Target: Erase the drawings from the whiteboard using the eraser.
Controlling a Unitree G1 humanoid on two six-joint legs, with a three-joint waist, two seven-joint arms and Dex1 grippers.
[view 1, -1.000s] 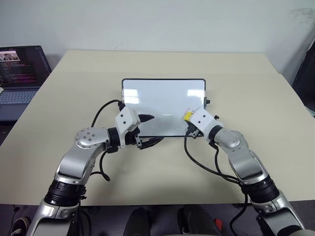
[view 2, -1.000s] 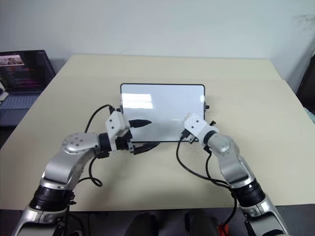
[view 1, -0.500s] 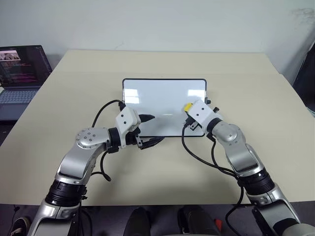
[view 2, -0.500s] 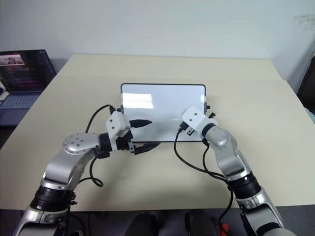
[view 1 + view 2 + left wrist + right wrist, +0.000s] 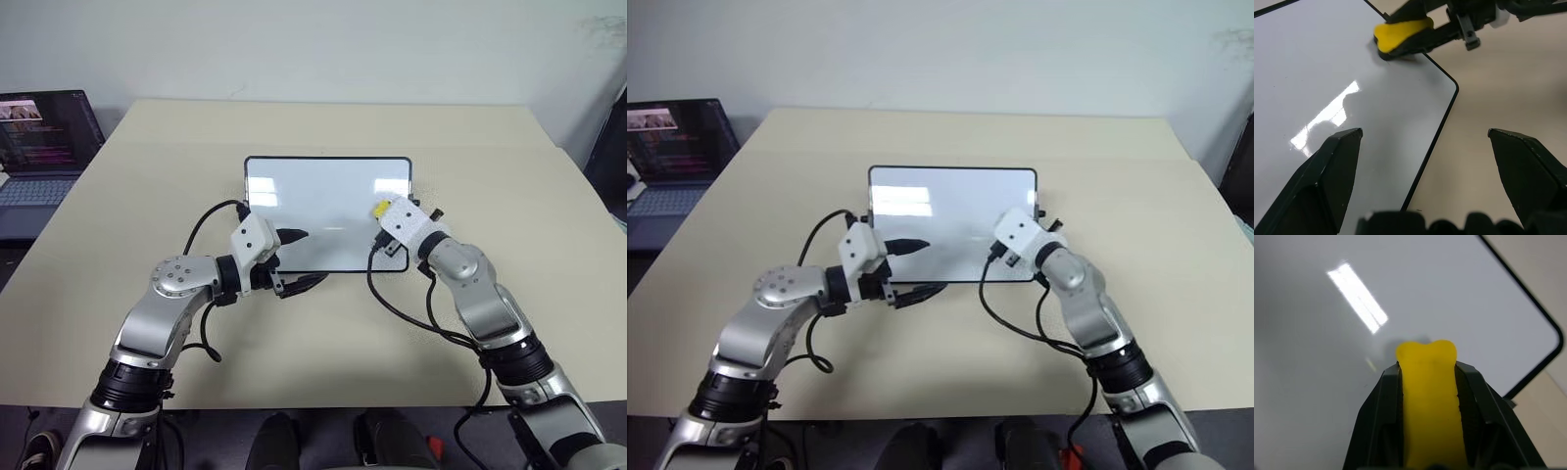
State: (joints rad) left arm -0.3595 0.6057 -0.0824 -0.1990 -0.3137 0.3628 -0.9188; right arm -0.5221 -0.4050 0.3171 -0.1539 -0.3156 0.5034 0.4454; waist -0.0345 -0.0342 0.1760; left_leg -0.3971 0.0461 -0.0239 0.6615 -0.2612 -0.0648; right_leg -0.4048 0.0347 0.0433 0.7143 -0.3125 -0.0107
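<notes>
R gripper (image 5: 1427, 382), jaws pinching eraser (image 5: 1429, 382), wipes whiteboard (image 5: 313, 201); L jaws spread. Board looks clean; next, lift off.

Whiteboard (image 5: 328, 211) mid-table (image 5: 294, 362); eraser (image 5: 378, 210) on its right part; laptop (image 5: 39, 147) far left, off table.

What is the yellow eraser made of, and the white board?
The eraser looks like soft foam or rubber: matte yellow, with rounded edges, and pinched a little where the right pincer squeezes it. The board looks like smooth, glossy coated metal or plastic, since it mirrors a bright lamp streak. Its thin black frame is probably plastic.
</notes>
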